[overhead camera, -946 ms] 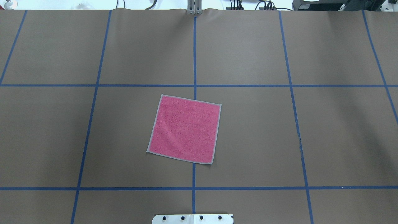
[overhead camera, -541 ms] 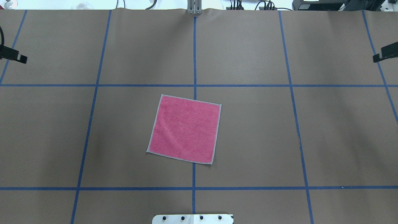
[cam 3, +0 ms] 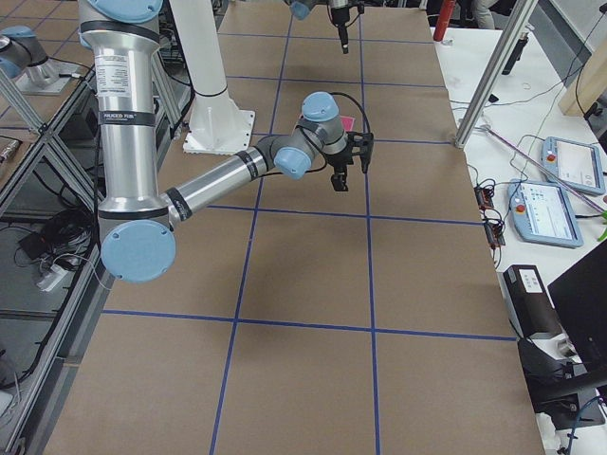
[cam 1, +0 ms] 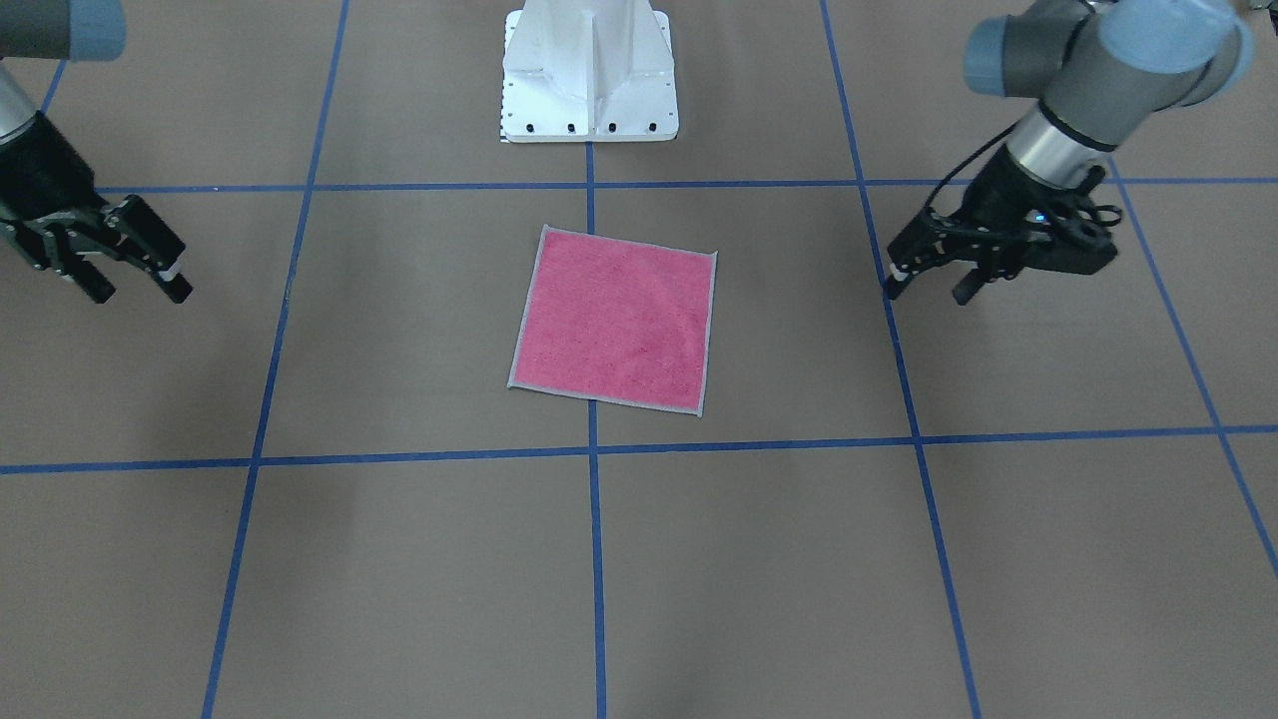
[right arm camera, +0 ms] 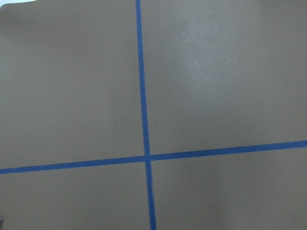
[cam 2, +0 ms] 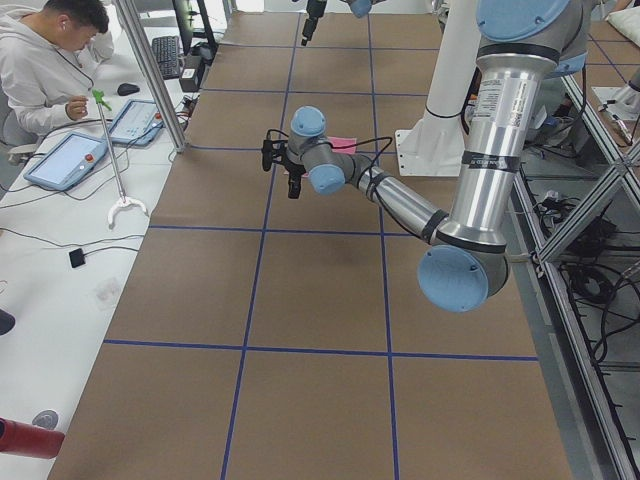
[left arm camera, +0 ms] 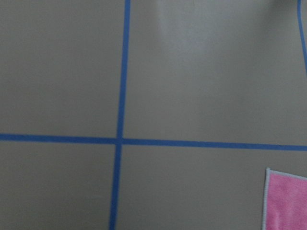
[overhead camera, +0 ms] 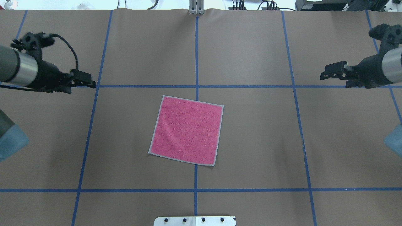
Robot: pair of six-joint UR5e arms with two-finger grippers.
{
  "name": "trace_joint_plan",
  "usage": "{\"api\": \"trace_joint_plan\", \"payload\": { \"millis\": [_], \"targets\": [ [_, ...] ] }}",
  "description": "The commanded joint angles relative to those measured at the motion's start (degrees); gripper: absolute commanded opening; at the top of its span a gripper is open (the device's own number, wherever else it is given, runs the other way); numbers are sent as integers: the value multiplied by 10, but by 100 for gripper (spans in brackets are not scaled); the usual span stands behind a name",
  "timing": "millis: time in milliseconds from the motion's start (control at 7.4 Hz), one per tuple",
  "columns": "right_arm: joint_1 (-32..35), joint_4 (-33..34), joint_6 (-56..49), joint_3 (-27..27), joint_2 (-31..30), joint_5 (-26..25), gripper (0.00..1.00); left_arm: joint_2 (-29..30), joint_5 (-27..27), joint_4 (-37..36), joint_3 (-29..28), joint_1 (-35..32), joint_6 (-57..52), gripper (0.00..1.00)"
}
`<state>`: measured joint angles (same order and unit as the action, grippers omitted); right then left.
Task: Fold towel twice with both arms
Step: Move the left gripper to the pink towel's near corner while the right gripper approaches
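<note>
The left gripper [cam 1: 927, 288] has its two black fingers spread, with nothing between them. It hangs to the left of the towel [cam 1: 614, 320] and well apart from it. The right gripper [cam 1: 138, 290] is likewise spread and empty, well apart from the towel on its left. Each sits at the end of a grey-silver arm with light blue joint caps, the left arm [cam 1: 1058, 130] and the right arm [cam 1: 25, 150] reaching in from opposite sides of the towel.

Nearest the robot, the white bolted pedestal [cam 1: 589, 90] stands behind the towel, roughly in line with it. The towel lies flat and unfolded on the brown table [cam 1: 399, 559], pink face up, with its light grey edging showing all round. It is turned slightly out of square with the blue tape lines [overhead camera: 197, 56]. The centre line runs under it, and the towel lies between two of the cross lines.

The left wrist camera catches one corner of the towel. The right wrist camera shows only a tape crossing on the table.

Beyond the towel, at the table's far edge, a metal post [overhead camera: 196, 8] stands on the centre line, with cables [overhead camera: 251, 6] beside it. Further out, an operator in a grey hoodie [cam 2: 45, 60] sits at a white desk [cam 2: 60, 260].
</note>
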<state>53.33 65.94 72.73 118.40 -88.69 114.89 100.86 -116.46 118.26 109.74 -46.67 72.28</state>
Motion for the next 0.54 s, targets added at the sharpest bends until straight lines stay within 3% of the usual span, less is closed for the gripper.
{"api": "trace_joint_plan", "payload": {
  "millis": [0, 405],
  "targets": [
    [-96, -1, 132, 29, -1, -106, 99, 36, 90, 0, 2, 104, 108, 100],
    [-219, -1, 254, 64, 1, -225, 97, 39, 144, 26, -2, 172, 168, 100]
  ]
}}
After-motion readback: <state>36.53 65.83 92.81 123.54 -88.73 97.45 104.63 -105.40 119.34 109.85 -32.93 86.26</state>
